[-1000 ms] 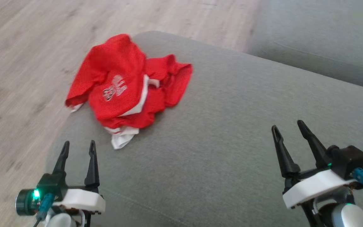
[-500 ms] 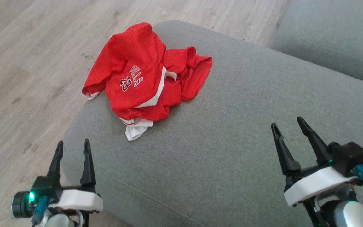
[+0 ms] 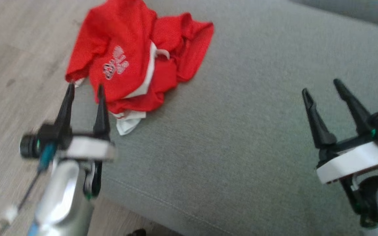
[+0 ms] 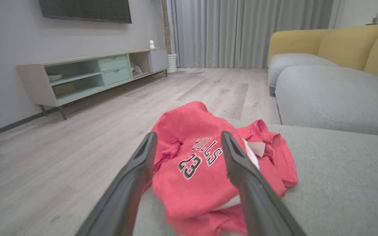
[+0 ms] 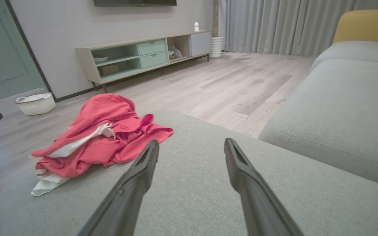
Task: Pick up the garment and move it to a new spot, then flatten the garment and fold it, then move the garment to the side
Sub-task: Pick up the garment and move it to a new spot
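Two grippers show in the head view, both with fingers spread and nothing between them. On the near left, the left gripper (image 3: 86,86) hangs at the edge of the grey cushion (image 3: 241,137), its tips close to the garment (image 3: 126,62). On the near right, the right gripper (image 3: 320,86) is over bare cushion, well apart from the cloth. The garment is a red jersey with white trim, crumpled in a heap on the cushion's far left corner, one flap hanging over the left edge toward the floor (image 3: 8,49). This view is blurred, so I cannot say whether the left tips touch fabric. In the left wrist view the open fingers frame the printed panel of the heap and are lined up on it. That reads as an approach for the first pick, the left arm probably chosen because the heap lies on its side. A media console (image 4: 87,75) stands far behind. In the right wrist view the fingers are apart above the cushion, and the garment lies farther off to the left. A white basket (image 5: 36,103) sits on the floor beyond. Dark shapes at the left border are probably the other arm's fingertips. The right arm looks parked clear, leaving open cushion as a likely set-down spot. My judgement is that this is the first step, with nothing lifted yet.
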Tool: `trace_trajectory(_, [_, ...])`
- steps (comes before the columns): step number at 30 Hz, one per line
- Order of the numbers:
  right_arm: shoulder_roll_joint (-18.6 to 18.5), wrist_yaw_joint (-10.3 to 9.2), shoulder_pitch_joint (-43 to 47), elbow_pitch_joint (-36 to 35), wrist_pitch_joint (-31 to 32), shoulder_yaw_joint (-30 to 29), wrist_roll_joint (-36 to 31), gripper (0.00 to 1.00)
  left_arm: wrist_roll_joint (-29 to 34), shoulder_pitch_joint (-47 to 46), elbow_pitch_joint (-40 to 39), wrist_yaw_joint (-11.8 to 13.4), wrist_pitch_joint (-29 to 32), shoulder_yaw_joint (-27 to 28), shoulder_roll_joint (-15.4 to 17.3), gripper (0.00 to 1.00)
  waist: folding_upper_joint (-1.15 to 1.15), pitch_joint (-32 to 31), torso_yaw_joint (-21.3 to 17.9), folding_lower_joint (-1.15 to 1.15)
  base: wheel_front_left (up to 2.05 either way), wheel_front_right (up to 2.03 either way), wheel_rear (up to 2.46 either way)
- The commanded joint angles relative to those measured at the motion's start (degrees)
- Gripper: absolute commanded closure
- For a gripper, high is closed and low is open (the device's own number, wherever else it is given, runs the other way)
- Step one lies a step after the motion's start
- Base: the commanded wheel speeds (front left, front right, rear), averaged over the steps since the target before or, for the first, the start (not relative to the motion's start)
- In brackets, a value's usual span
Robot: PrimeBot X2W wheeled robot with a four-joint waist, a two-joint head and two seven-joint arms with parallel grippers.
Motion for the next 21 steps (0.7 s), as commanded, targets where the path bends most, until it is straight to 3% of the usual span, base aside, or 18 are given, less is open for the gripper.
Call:
trace_trajectory(1, [-1.43, -0.04, -2.47, -3.1, 0.76, 0.68, -0.12, 0.0, 0.42, -5.15, 0.46, -0.94, 1.68, 0.93, 0.94, 0.0, 0.0, 5.57, -2.72, -0.01, 0.0, 0.0, 0.0])
trace_trajectory(7, [-3.87, -0.04, -4.79, -5.11, 2.13, -0.31, 0.33, 0.0, -0.52, -17.9, 11.67, -5.17, 10.64, -1.46, 0.93, 0.0, 0.0, 10.97, -4.9, -0.01, 0.0, 0.0, 0.0])
trace_trajectory(16, [-4.56, -0.04, -5.3, -5.38, 2.14, -1.7, 0.78, 0.0, -3.16, -27.41, 24.26, -5.77, 20.84, -0.97, 0.6, 0.0, 0.0, 12.51, -6.13, -0.01, 0.0, 0.0, 0.0])
trace_trajectory(17, [-4.56, -0.04, -5.18, -5.37, 2.14, -1.93, 0.75, 0.0, -3.26, -28.07, 24.76, -5.6, 20.78, -0.85, 0.65, 0.55, 0.0, 12.35, -6.1, -0.01, 0.0, 0.0, 0.0])
trace_trajectory(18, [-4.53, -0.04, -5.06, -5.36, 2.13, -2.11, 0.73, 0.0, -3.03, -28.63, 25.03, -5.31, 20.21, -0.88, 0.87, 1.0, 0.0, 12.15, -6.08, -0.01, 0.0, 0.0, 0.0])
trace_trajectory(21, [-4.34, -0.04, -4.44, -5.13, 1.91, -2.61, 0.6, 0.0, -2.56, -29.31, 25.04, -4.66, 17.2, -0.84, 1.35, 1.0, 0.0, 10.73, -5.83, -0.01, 0.0, 0.0, 0.0])
